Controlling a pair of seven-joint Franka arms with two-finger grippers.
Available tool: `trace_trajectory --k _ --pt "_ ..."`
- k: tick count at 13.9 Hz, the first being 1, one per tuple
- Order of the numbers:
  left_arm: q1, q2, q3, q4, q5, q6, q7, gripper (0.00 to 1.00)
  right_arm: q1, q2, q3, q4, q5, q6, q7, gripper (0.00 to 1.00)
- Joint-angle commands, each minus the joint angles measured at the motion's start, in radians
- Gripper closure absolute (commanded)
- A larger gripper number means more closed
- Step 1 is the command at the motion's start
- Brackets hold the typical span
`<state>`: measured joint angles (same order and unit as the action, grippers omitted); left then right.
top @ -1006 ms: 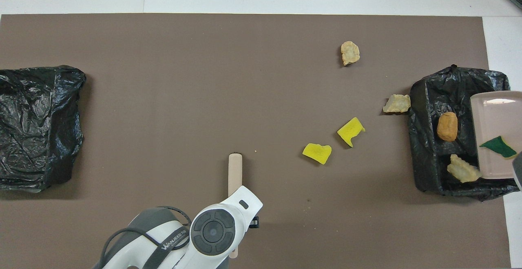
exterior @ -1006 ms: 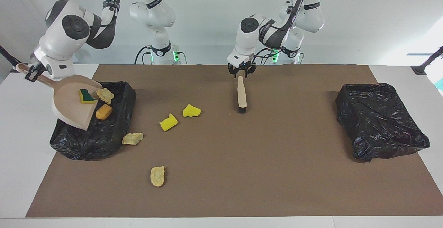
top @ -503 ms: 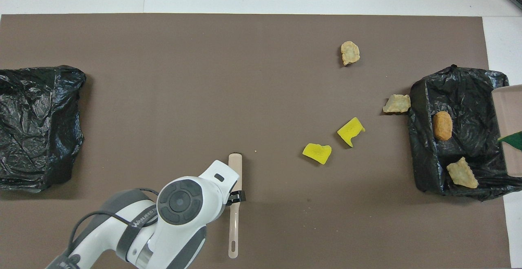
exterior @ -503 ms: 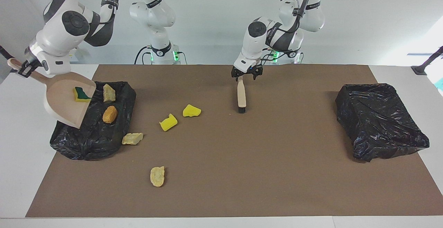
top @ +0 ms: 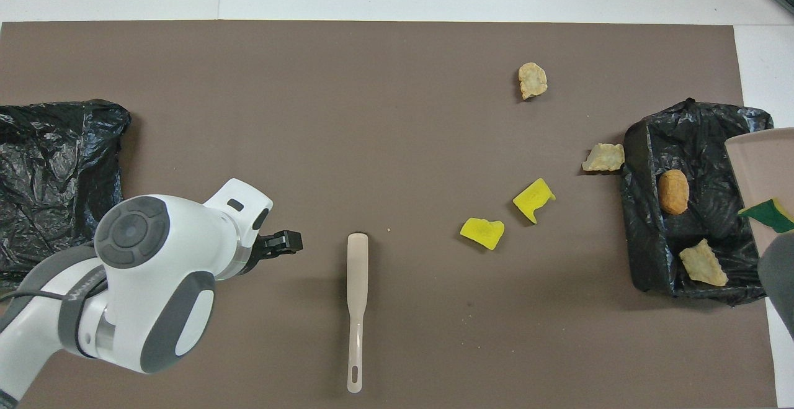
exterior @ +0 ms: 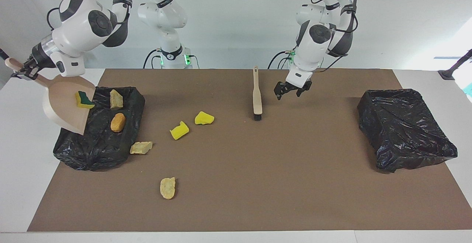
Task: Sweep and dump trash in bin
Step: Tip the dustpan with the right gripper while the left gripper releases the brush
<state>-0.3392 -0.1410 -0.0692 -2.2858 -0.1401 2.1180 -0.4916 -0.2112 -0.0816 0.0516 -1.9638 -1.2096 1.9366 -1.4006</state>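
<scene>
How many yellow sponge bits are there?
3. Two yellow sponge chunks lie side by side on the brown mat; a third, green-topped sponge sits in the tilted dustpan over the bin.

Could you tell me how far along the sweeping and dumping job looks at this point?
Partly done. The orange-brown lump and one tan piece lie in the black bin. In hand: the right pincer tilts the dustpan over it, green-backed sponge still aboard. Left: two yellow chunks and two tan pieces on the mat; the brush lies free beside the open left pincer.
</scene>
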Motion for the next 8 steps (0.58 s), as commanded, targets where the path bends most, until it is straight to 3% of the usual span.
trace_trajectory --k 1,5,8 --pt "0.078 -0.038 -0.009 -0.001 0.013 -0.055 0.112 0.00 0.004 0.008 0.001 0.071 -0.053 -0.002 -0.078 1.00" --pt "0.221 -0.080 -0.008 0.011 0.013 -0.127 0.313 0.00 0.003 -0.010 -0.001 0.080 -0.041 -0.002 -0.132 1.00" --pt "0.336 -0.089 -0.006 0.050 0.036 -0.180 0.520 0.00 -0.004 -0.009 -0.003 0.065 0.082 0.018 -0.130 1.00"
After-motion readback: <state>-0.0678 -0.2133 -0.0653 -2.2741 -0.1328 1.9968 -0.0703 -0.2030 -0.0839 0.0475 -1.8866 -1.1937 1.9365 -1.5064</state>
